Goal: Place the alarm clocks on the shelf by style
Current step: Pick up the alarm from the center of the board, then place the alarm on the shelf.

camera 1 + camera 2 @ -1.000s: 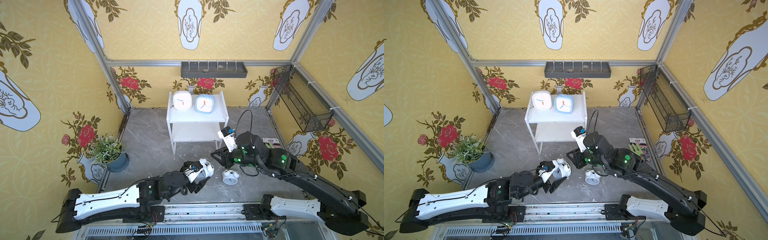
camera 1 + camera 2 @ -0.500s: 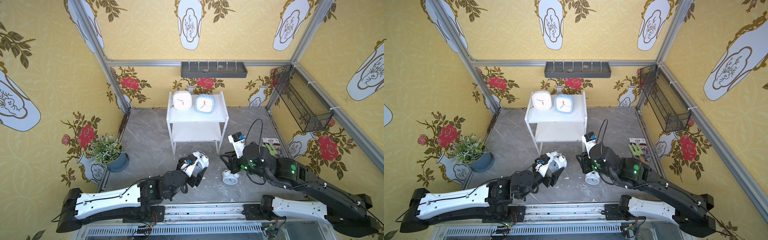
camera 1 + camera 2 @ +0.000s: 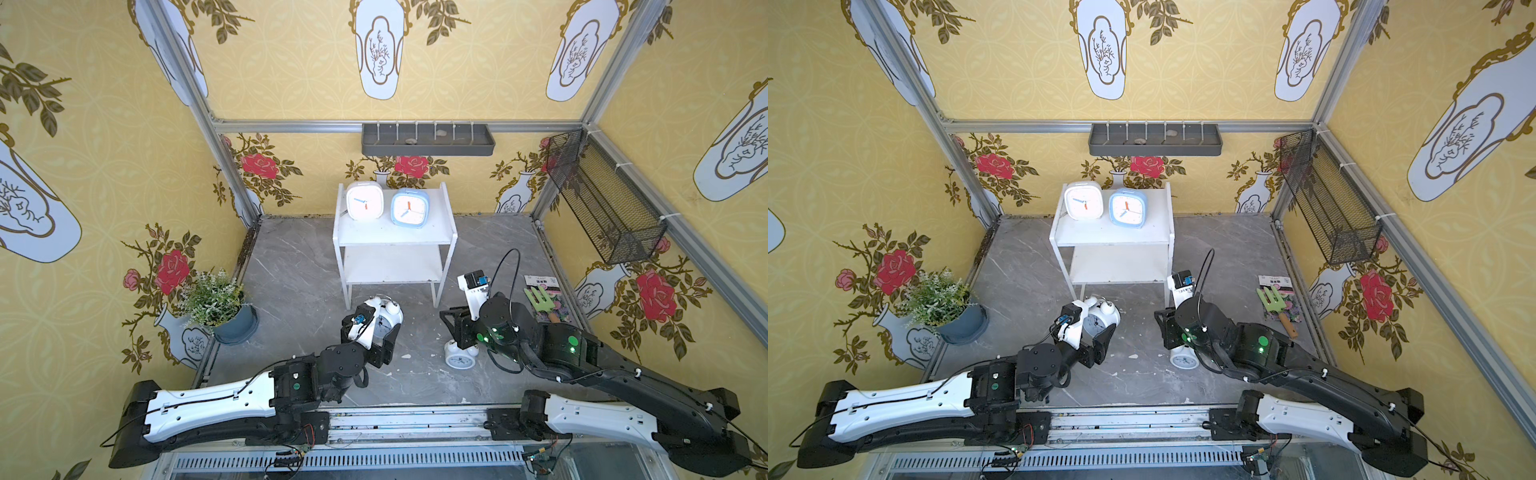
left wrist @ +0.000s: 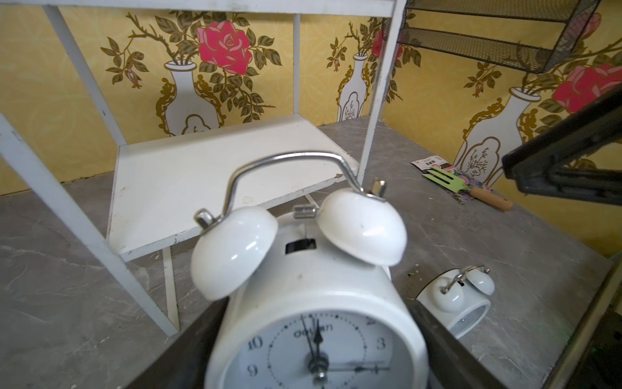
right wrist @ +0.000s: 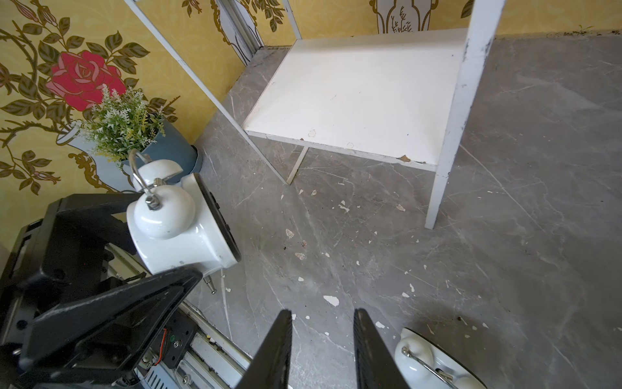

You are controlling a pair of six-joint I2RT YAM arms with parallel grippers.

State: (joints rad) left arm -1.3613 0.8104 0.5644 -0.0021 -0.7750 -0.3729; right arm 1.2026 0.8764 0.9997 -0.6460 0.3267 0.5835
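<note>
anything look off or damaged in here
One twin-bell clock stands upright on the grey floor beside the right pincer. The shelf has a chipped front edge on its lower board, and white flakes litter the floor nearby.

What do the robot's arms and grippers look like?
The left arm and right arm each have a long white shell near the base, then chunky black joints with little green lights. Thin black cables loop along them. The left gripper and right gripper have flat, black, wedge-shaped fingers.
</note>
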